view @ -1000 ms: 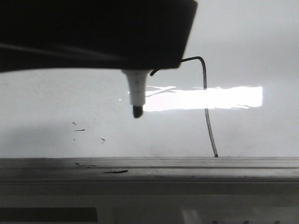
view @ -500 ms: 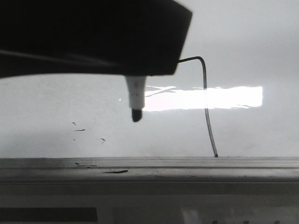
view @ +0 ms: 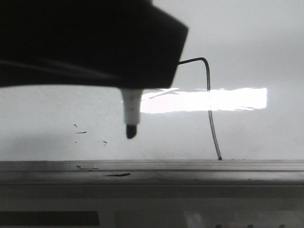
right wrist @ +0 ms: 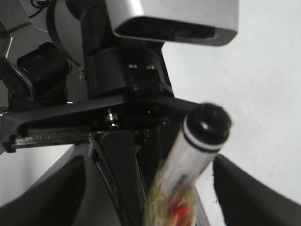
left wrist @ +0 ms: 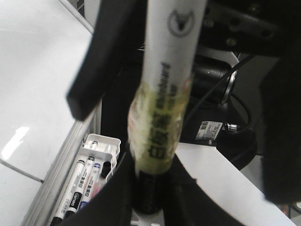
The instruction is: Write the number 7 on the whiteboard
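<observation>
A thin black hand-drawn number 7 (view: pixel 209 107), its curved top joined to a long downstroke, stands on the glossy white whiteboard (view: pixel 247 38) above the grey metal edge rail (view: pixel 190 172). The left gripper (left wrist: pixel 150 197) clamps a white tape-wrapped marker (left wrist: pixel 164 94) whose dark tip hangs left of the figure. The right gripper (right wrist: pixel 174 207) holds the same white marker (right wrist: pixel 197 146) between its fingers.
</observation>
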Robot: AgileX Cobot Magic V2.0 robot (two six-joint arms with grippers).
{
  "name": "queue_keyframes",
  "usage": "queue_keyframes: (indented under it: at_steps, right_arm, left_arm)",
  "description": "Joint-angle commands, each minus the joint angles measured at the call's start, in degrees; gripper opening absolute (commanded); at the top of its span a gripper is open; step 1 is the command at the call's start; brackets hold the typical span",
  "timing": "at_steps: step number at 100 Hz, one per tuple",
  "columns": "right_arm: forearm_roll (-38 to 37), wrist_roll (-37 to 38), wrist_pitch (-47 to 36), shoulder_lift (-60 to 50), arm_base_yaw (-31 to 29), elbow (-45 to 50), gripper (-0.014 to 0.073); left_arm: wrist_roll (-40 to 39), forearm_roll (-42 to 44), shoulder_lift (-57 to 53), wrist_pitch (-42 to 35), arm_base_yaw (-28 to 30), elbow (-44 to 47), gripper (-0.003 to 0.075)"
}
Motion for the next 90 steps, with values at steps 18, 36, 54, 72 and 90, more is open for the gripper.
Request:
queue_keyframes:
  at_steps: [18,36,54,72,90]
  right_arm:
    - [0.02,-0.57,-7.72,-7.88,0.09,-1.53,0.0645]
    - [0.02,-0.57,-7.93,-12.42,0.09,-1.53,0.0582]
    - [0.02,-0.57,-7.00,-13.59,0.09,-1.53,0.0225]
    - [0.02,-0.57,-6.27,-13.59,0.09,-1.53,-0.0063]
    - [0.02,-0.57,-6.27,-13.59,0.09,-1.53,-0.0063]
  left_arm:
    - [-8.34,0.87,-0.67,-2.09,0.01,-0.61,-0.0020]
    - [-18.19,1.28,-0.67,-12.03,0.01,1.13,-0.0020]
    - [-28.01,1.14,-0.67,-21.19,0.01,1.34,-0.0020]
    - [-29.80,1.14,-0.67,-25.71,0.01,1.34,-0.0020]
    - [-29.89,-1.80,-0.67,-32.81,0.01,1.34,-0.0020]
